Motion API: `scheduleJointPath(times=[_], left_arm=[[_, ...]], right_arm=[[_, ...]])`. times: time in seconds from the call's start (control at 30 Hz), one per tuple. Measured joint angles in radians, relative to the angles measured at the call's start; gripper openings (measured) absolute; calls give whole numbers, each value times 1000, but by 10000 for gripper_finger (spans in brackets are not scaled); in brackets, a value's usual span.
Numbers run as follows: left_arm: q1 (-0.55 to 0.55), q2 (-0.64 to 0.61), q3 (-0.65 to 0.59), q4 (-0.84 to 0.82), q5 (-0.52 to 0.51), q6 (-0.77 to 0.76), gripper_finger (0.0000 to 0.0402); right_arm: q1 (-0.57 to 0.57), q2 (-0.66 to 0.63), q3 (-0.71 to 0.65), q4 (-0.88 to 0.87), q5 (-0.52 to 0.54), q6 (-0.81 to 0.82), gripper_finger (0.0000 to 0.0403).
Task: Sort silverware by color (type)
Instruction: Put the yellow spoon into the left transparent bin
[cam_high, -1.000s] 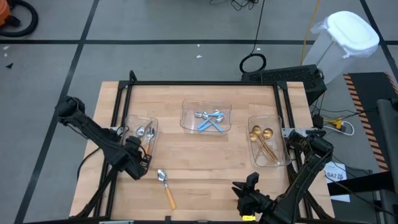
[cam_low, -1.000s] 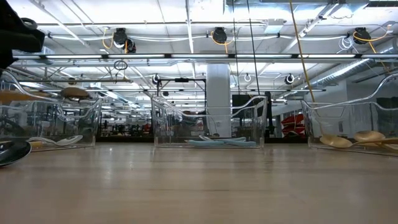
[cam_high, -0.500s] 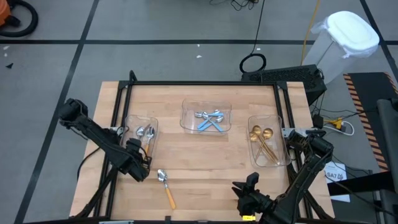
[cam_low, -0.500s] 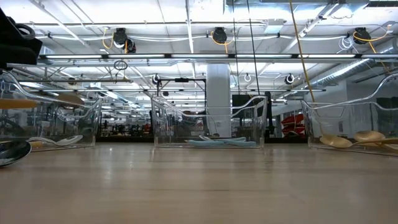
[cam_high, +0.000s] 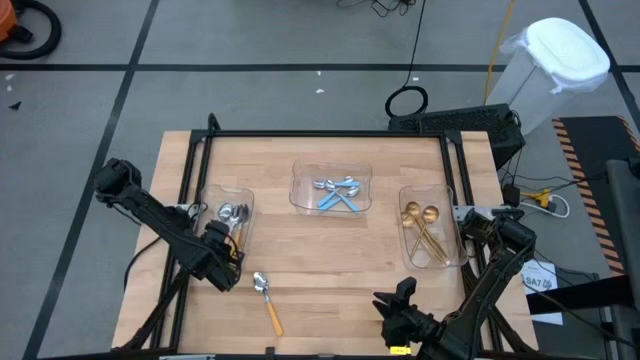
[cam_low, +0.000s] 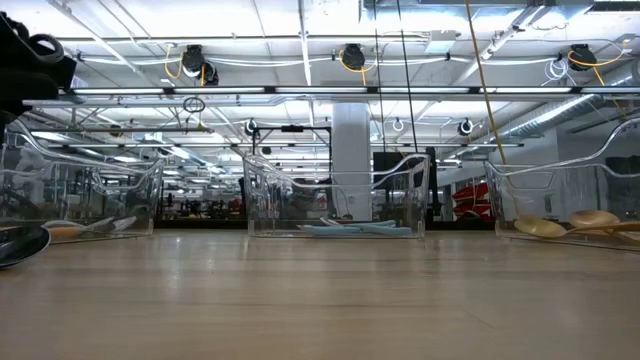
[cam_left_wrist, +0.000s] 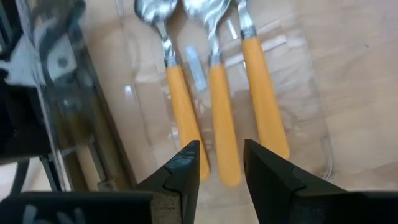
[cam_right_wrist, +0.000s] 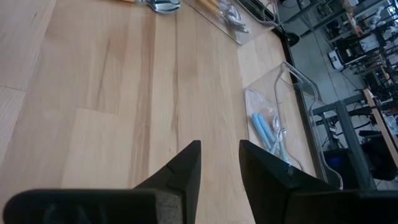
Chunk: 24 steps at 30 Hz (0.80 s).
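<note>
My left gripper (cam_left_wrist: 221, 158) stands open over the near end of the left clear tray (cam_high: 212, 203), pointing steeply down. Three orange-handled spoons (cam_left_wrist: 214, 106) lie side by side on the tray floor, bowls toward the far side. The middle handle's end shows in the gap between my fingers, below them. One more orange-handled spoon (cam_high: 267, 300) lies flat on the table near the front. Blue-handled spoons (cam_high: 338, 192) lie in the middle tray, gold spoons (cam_high: 422, 225) in the right tray. My right gripper (cam_right_wrist: 219, 155) waits open above the near edge.
The three clear trays stand in a row across the table: left, middle (cam_high: 305, 170) and right (cam_high: 455, 215). A black frame (cam_high: 330, 134) runs along the table's far and side edges. Bare wood lies between the trays and the front edge, around the loose spoon.
In the low view an orange-handled spoon hung level above the left tray; it has dropped and now lies on the tray floor with the others. My left gripper has let it go and stays over the tray's near end.
</note>
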<state>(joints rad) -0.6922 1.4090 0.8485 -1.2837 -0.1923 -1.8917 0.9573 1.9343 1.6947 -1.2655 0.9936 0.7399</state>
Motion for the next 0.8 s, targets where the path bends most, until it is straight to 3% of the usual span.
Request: scheduleJointPath(times=[0.13, 0.43, 0.8], left_arm=[[-7, -1, 52, -42, -109, 26, 124], [-73, -2, 249, -31, -549, 175, 124], [-157, 72, 256, 200, -720, 410, 124]], right_arm=[[0, 0, 0, 11, 0, 0, 102], [-22, 0, 0, 75, 0, 4, 102], [-81, 0, 0, 268, -1, 0, 102]])
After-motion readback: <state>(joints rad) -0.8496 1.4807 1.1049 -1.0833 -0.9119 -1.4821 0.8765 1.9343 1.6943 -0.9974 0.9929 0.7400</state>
